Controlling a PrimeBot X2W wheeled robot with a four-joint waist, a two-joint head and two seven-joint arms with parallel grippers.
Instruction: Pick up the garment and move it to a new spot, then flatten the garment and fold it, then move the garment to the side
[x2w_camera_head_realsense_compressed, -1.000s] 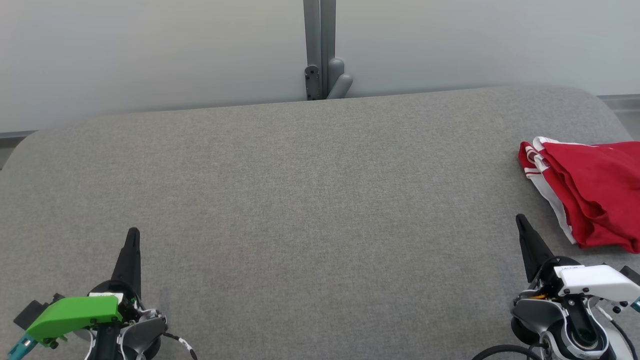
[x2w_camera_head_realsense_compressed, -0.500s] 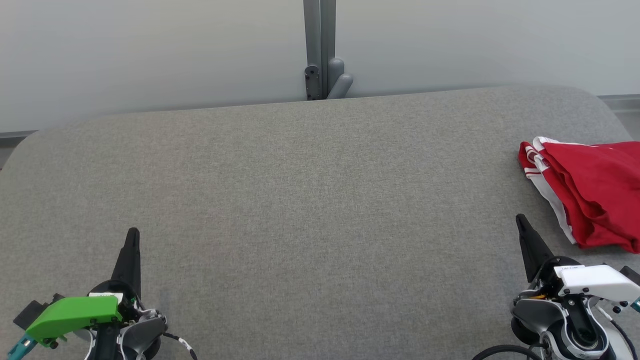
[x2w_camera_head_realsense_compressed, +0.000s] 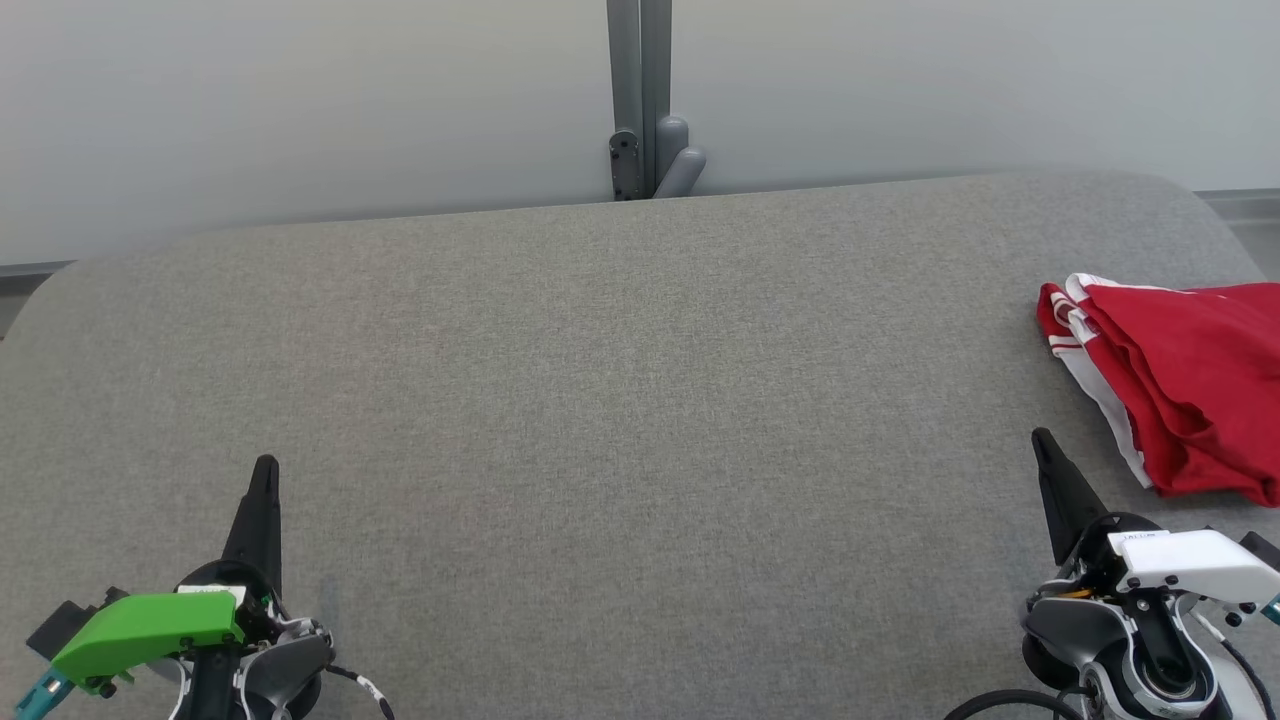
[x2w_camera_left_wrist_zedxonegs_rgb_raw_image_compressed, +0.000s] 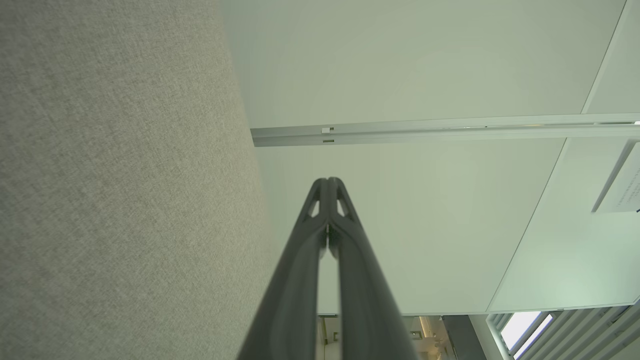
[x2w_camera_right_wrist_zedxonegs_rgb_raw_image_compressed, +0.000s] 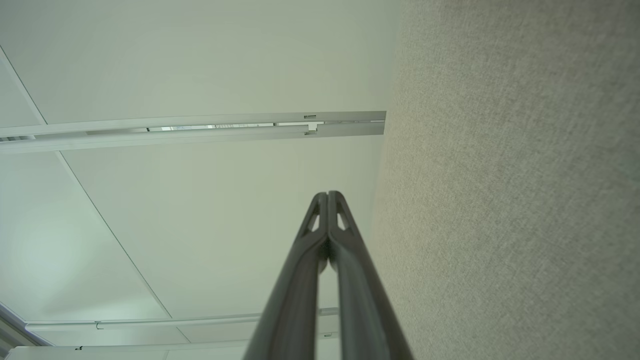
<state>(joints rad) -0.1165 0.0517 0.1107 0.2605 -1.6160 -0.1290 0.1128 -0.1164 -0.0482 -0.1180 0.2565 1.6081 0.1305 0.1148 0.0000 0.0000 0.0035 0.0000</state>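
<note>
We look down on a grey fabric-covered table (x2w_camera_head_realsense_compressed: 640, 400) set against a pale wall (x2w_camera_head_realsense_compressed: 300, 100). Our left gripper (x2w_camera_head_realsense_compressed: 266, 468), with a green cover (x2w_camera_head_realsense_compressed: 150, 625) at its wrist, shows at the lower left. Its two dark fingers are pressed together to a single point and hold nothing. Our right gripper (x2w_camera_head_realsense_compressed: 1043, 440), with a white cover (x2w_camera_head_realsense_compressed: 1190, 562), shows at the lower right, also closed and empty. The garment (x2w_camera_head_realsense_compressed: 1190, 390), red with white stripes along one edge, lies folded at the table's right side, partly cut off by the frame. It is near the right gripper but apart from it. A grey metal post (x2w_camera_head_realsense_compressed: 640, 90) rises behind the table's far edge.
</note>
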